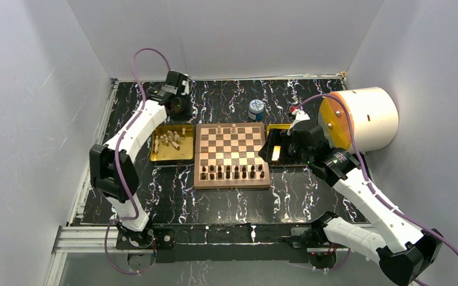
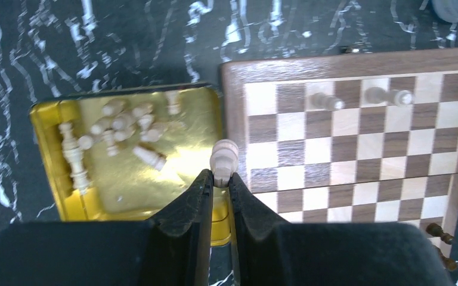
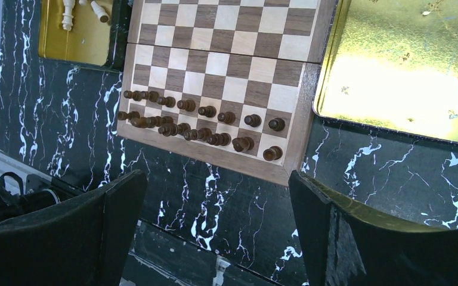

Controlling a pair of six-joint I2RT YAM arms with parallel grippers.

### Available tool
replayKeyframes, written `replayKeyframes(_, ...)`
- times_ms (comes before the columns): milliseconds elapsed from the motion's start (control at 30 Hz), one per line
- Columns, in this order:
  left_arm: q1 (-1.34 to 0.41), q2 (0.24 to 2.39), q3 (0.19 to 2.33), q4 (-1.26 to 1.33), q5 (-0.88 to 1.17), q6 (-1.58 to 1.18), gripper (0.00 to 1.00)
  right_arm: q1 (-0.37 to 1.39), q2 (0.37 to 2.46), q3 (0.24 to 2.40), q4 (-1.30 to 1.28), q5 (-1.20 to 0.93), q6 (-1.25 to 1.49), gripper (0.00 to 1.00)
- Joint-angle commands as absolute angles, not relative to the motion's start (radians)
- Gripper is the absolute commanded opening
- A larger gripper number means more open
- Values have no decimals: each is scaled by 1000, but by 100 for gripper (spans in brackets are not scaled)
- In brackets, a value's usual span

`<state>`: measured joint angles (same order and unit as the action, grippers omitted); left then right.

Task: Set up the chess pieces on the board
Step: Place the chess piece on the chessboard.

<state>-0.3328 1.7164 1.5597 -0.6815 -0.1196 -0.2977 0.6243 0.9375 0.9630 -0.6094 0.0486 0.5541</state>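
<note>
The board (image 1: 231,183) lies mid-table, with dark brown pieces (image 1: 232,171) lined up on its two near rows. Two cream chess pieces (image 2: 374,94) stand on its far rows. Several more cream pieces (image 2: 119,125) lie loose in the gold tray (image 2: 48,119) left of the board. My left gripper (image 2: 219,177) hangs above that tray's right edge, shut on one cream piece (image 2: 223,156) by its end. My right gripper (image 3: 217,179) is wide open and holds nothing. It hovers by the middle of the board's right edge.
An empty gold tray (image 3: 405,71) lies right of the board. A small blue-and-white jar (image 1: 256,109) stands behind the board. A big white cylinder with an orange face (image 1: 364,119) sits at the back right. Grey walls close in the table.
</note>
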Motion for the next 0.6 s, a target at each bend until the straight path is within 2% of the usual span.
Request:
replayKeyframes(0,-423,1790,1656,-707,-156,-303,5,629,929,984,-575,50,542,99)
replayKeyframes(367,-487,1996,1772,-677,-167,-322,4,629,902,981,-593,70,541,99)
replayKeyframes(567,-495,2032,1763,-664,-182,-328,4,629,898,989,-604,91,536,99)
